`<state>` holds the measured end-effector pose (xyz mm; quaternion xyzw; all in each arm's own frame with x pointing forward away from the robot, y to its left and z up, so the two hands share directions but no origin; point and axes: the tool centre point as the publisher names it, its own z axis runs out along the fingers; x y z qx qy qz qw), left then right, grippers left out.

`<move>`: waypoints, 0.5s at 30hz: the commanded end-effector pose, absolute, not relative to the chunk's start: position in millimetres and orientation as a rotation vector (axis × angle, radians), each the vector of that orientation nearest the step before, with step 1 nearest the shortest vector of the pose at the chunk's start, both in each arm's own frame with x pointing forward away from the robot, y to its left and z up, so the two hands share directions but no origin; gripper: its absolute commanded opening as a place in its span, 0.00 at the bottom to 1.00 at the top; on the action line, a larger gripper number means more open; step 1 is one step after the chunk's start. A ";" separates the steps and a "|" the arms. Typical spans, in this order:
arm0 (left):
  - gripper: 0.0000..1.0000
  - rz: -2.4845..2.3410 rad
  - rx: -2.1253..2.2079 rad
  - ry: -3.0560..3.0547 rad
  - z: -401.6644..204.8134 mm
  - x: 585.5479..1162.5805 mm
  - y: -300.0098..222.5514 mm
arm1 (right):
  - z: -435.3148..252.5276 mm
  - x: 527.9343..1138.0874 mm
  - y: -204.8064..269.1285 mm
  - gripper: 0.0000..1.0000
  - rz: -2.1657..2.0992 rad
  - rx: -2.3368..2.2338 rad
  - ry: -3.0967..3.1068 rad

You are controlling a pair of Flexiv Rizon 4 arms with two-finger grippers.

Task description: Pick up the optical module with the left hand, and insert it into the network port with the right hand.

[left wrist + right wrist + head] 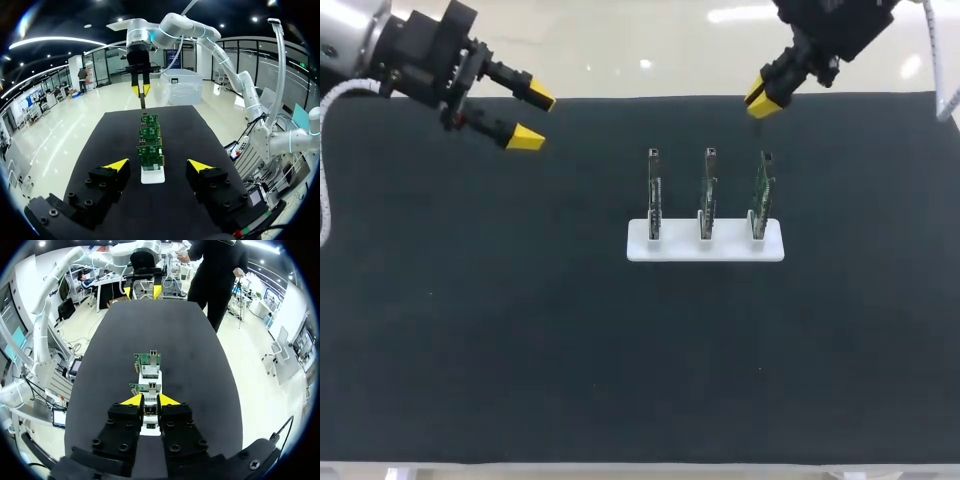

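So the right gripper (764,98) had its yellow tips pulled close together, clamped on the module (143,102), a thin dark stick poking out below them. It hung at the right end of the row of boards (708,190), lined up with them but not touching. There were three green boards standing upright in a white holder (705,247) mid-table (520,330). The left gripper (534,118) sat off at the far left corner, well away from the boards, fingers spread apart with nothing in them
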<state>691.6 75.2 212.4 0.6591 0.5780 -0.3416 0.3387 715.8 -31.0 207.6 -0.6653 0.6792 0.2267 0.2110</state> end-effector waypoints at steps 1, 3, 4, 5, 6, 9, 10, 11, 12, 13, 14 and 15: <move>1.00 -0.889 1.720 1.508 212.6 692.3 74.9 | 199.5 712.7 -35.1 0.00 0.627 -1.845 1.876; 1.00 -0.889 1.720 1.508 212.6 692.3 74.9 | 196.9 712.0 -36.5 0.00 0.622 -1.848 1.874; 1.00 -0.889 1.720 1.508 212.6 692.3 74.9 | 195.6 712.0 -37.1 0.00 0.621 -1.849 1.873; 1.00 -0.889 1.720 1.508 212.6 692.3 74.9 | 194.3 711.8 -37.6 0.00 0.620 -1.848 1.871; 1.00 -0.889 1.720 1.508 212.6 692.3 74.9 | 193.8 711.7 -37.9 0.00 0.620 -1.848 1.871; 1.00 -0.889 1.720 1.508 212.6 692.3 74.9 | 189.9 710.5 -39.3 0.00 0.617 -1.845 1.871; 1.00 -0.889 1.720 1.508 212.6 692.3 74.9 | 189.1 710.3 -39.5 0.00 0.617 -1.845 1.873; 1.00 -0.889 1.720 1.508 212.6 692.3 74.9 | 188.0 710.0 -39.8 0.00 0.618 -1.845 1.873; 1.00 -0.889 1.720 1.508 212.6 692.3 74.9 | 187.3 709.9 -39.9 0.00 0.619 -1.846 1.874; 1.00 -0.889 1.720 1.508 212.6 692.3 74.9 | 186.7 709.7 -40.1 0.00 0.622 -1.846 1.874; 1.00 -0.889 1.720 1.508 212.6 692.3 74.9 | 186.5 709.6 -40.2 0.00 0.621 -1.847 1.873; 1.00 -0.889 1.720 1.508 212.6 692.3 74.9 | 186.4 709.6 -40.3 0.00 0.620 -1.847 1.873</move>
